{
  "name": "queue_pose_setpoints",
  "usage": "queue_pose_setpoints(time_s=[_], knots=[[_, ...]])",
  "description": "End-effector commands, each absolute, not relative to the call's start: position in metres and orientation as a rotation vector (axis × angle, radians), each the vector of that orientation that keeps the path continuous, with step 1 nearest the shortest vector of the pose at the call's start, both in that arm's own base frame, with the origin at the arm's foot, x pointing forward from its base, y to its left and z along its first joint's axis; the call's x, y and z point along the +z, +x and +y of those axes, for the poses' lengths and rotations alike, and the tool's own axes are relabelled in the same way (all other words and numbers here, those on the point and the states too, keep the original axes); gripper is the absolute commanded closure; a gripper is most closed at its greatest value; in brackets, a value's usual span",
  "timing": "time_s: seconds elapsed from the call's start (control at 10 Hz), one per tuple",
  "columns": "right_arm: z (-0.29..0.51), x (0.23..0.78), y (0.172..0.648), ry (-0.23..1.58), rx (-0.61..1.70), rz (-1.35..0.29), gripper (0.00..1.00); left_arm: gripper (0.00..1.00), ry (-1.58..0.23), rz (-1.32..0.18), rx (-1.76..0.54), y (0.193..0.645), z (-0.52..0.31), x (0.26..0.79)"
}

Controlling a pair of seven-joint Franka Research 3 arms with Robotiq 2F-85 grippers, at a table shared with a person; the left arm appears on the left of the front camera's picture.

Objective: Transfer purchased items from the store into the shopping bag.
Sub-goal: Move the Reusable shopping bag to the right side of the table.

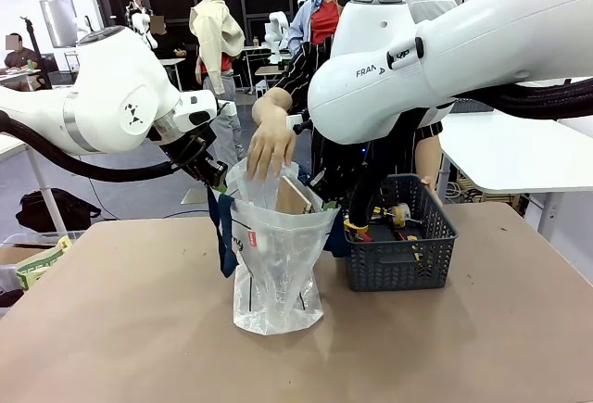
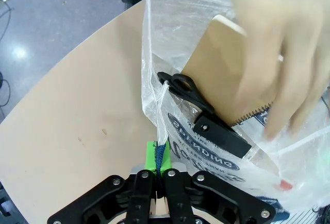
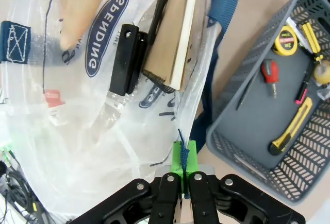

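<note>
The clear shopping bag [image 1: 278, 264] stands open mid-table, held by both blue straps. My left gripper [image 1: 211, 173] is shut on the left strap [image 2: 161, 154], with its green pads pinching it [image 2: 157, 157]. My right gripper [image 1: 326, 185] is shut on the right strap [image 3: 184, 154], right at the bag's edge [image 3: 184, 158]. A person's hand [image 1: 269, 144] is over a flat tan notebook in the bag's mouth. The notebook [image 2: 221, 69] rests beside a black clip-like item [image 2: 206, 118] inside the bag. The dark grey basket, the store [image 1: 398, 269], stands just right of the bag.
Inside the basket [image 3: 242, 131] lie a yellow tape measure [image 3: 284, 41], a red-handled tool [image 3: 268, 72] and a yellow utility knife [image 3: 291, 126]. Bare tan tabletop [image 1: 139, 329] surrounds the bag. A white table [image 1: 519, 153] stands behind on the right.
</note>
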State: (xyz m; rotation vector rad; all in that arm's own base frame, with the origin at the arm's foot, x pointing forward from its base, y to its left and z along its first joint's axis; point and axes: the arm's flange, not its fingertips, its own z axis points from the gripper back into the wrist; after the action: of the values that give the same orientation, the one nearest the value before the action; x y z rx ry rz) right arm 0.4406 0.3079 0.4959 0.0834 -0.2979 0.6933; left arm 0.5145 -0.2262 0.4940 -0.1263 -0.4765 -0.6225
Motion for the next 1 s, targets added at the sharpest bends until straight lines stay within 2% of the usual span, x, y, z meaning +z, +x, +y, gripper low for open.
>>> queue_pose_setpoints(time_s=[0.0,0.9], knots=[[0.3047,0.4965,0.4383,0.089,0.69,-0.305,1.0,1.0,-0.125,-0.486,-0.62,0.5157,-0.2245,0.4953],[0.3047,0.4965,0.4383,0.089,0.69,-0.305,1.0,1.0,-0.125,-0.486,-0.62,0.5157,-0.2245,0.4953]])
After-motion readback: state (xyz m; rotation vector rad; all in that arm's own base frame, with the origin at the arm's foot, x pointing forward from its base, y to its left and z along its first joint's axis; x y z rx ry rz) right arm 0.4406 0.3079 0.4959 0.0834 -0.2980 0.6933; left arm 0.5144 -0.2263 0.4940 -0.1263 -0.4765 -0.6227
